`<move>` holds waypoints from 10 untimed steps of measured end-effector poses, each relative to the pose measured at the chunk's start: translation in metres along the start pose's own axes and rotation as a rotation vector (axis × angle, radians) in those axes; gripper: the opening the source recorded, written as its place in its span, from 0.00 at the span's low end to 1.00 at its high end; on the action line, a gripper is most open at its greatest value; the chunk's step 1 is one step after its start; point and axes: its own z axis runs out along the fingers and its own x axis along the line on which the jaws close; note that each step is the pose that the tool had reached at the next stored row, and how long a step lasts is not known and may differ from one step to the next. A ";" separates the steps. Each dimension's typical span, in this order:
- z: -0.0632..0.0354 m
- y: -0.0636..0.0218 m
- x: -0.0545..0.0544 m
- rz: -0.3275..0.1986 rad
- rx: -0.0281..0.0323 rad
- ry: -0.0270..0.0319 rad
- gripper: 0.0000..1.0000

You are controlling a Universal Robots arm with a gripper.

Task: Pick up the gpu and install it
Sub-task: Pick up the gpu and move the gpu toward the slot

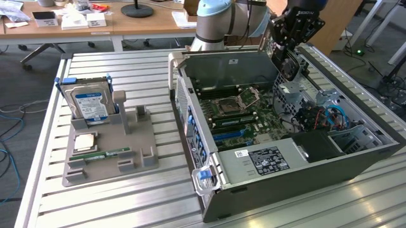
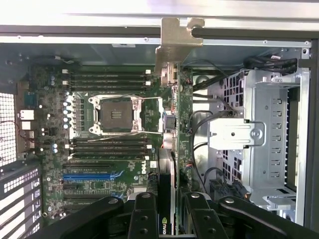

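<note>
My gripper is shut on the gpu, a dark card with a round fan, and holds it on edge above the open computer case. In the wrist view the gpu is edge-on down the middle, its pale metal bracket at the far end against the case's rim. The black fingers clamp the card's near end, with the gripper centred on it. Beneath lies the motherboard with its blue slot beside the card.
A silver drive cage and loose cables sit on the card's other side. On the slatted table, a grey holder carries a blue-labelled hard drive, a processor and a memory stick. A wooden desk stands behind.
</note>
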 end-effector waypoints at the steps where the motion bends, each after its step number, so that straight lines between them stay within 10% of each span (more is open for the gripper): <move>1: 0.0000 -0.0010 0.000 0.000 0.0000 0.0000 0.26; 10: -0.0002 -0.0087 -0.002 0.000 -0.0001 0.0000 0.26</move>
